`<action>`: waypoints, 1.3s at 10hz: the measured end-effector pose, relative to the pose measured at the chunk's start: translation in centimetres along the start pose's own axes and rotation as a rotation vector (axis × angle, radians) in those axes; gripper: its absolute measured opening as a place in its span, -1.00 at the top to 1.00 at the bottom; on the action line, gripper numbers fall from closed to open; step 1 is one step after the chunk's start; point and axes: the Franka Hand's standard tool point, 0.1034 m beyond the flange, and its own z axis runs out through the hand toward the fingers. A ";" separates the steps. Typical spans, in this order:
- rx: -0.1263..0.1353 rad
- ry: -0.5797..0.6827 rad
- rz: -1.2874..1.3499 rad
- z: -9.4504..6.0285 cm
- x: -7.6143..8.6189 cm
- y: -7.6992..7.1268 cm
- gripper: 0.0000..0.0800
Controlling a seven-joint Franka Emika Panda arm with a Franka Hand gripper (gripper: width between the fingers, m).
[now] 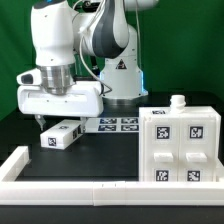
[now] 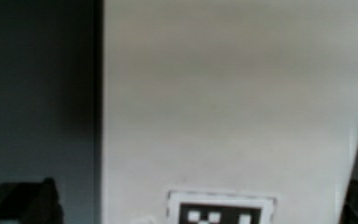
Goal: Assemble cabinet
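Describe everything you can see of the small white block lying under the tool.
The small white block is oblong, flat-faced, apparently plastic, with several black-and-white tags. It lies flat on the black table, apart from the cabinet. The open tool hangs right over it; touching cannot be told.

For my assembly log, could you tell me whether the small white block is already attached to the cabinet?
No, the small white block lies on the table, well apart from the cabinet.

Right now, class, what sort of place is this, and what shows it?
Most likely a robotics lab bench: a robot arm over a black table, a green backdrop, and a white cabinet and marker board carrying printed black-and-white tags.
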 end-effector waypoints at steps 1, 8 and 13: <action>0.000 0.000 -0.002 0.0 0.0 0.0 -0.72; 0.010 0.024 -0.039 -2.2 0.6 -4.2 -0.40; 0.070 0.030 -0.011 -9.7 2.0 -12.8 -0.40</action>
